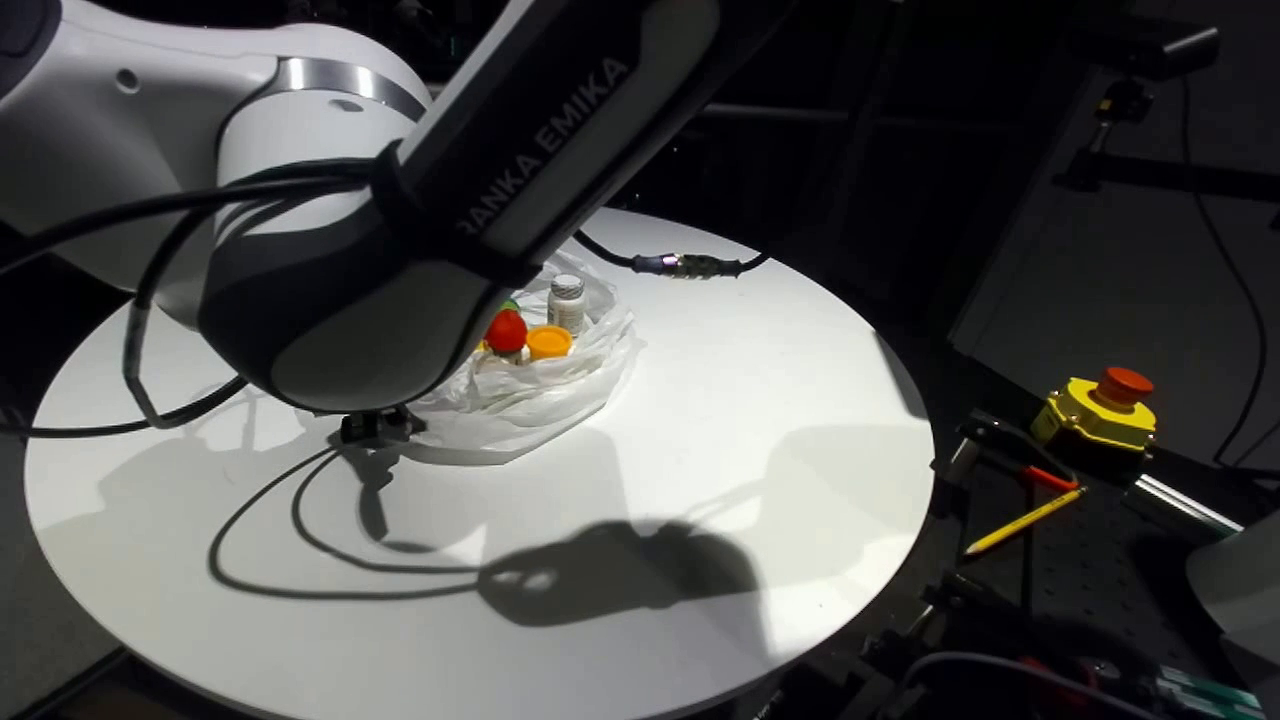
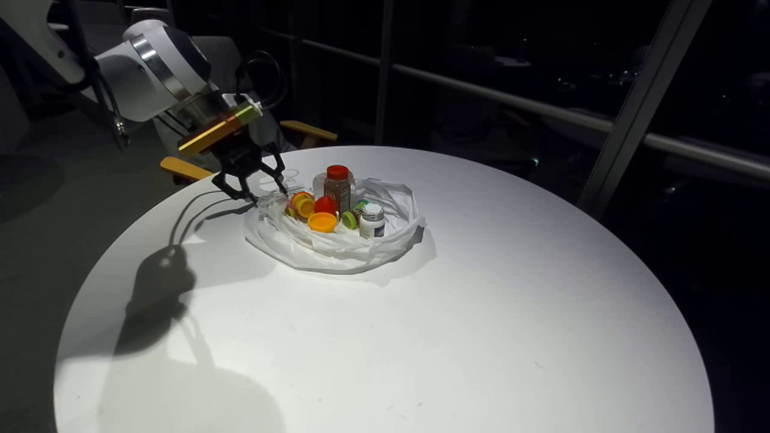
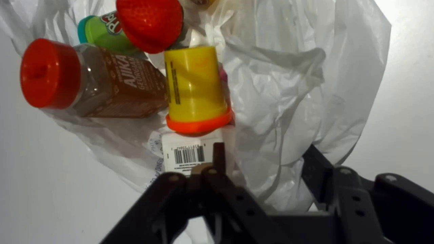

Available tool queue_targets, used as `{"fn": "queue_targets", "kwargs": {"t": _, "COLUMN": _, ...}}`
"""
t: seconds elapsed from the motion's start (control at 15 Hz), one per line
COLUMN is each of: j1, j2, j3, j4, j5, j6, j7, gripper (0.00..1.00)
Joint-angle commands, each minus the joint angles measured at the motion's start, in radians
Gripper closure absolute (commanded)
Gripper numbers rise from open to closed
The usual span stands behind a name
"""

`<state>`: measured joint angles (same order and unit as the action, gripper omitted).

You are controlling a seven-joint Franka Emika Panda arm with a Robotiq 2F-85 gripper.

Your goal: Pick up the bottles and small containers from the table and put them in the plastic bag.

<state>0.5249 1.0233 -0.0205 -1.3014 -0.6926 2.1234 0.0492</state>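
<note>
White bag (image 2: 331, 258) crumpled on table (image 2: 481, 337), around bottles (image 2: 338, 191) and pots (image 2: 322, 223). Gripper (image 2: 270, 197) at bag's edge, fingers (image 3: 316, 171) apart; wrist view shows part of bag between them.

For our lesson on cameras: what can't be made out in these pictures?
Red-capped jar: hidden behind the arm in an exterior view.
Barcoded item: partly behind the gripper, wrist view.
Yellowish thing: cut off by the wrist view's top edge.
White bottle: print too small in both exterior views.
</note>
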Motion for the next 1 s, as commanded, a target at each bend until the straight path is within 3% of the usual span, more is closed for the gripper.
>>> {"fn": "queue_targets", "kwargs": {"t": 0.0, "j1": -0.028, "j2": -0.003, "j3": 0.024, "j4": 0.010, "j5": -0.013, "j6": 0.015, "j7": -0.058, "gripper": 0.71}}
{"fn": "queue_targets", "kwargs": {"t": 0.13, "j1": -0.039, "j2": -0.004, "j3": 0.030, "j4": 0.003, "j5": -0.005, "j6": 0.014, "j7": -0.074, "gripper": 0.84}}
{"fn": "queue_targets", "kwargs": {"t": 0.33, "j1": -0.057, "j2": -0.007, "j3": 0.045, "j4": -0.007, "j5": 0.010, "j6": 0.012, "j7": -0.090, "gripper": 0.90}}
{"fn": "queue_targets", "kwargs": {"t": 0.6, "j1": -0.067, "j2": -0.043, "j3": 0.066, "j4": -0.033, "j5": 0.021, "j6": 0.070, "j7": -0.057, "gripper": 0.88}}
{"fn": "queue_targets", "kwargs": {"t": 0.93, "j1": -0.071, "j2": -0.164, "j3": 0.067, "j4": -0.163, "j5": 0.000, "j6": 0.290, "j7": 0.064, "gripper": 0.88}}
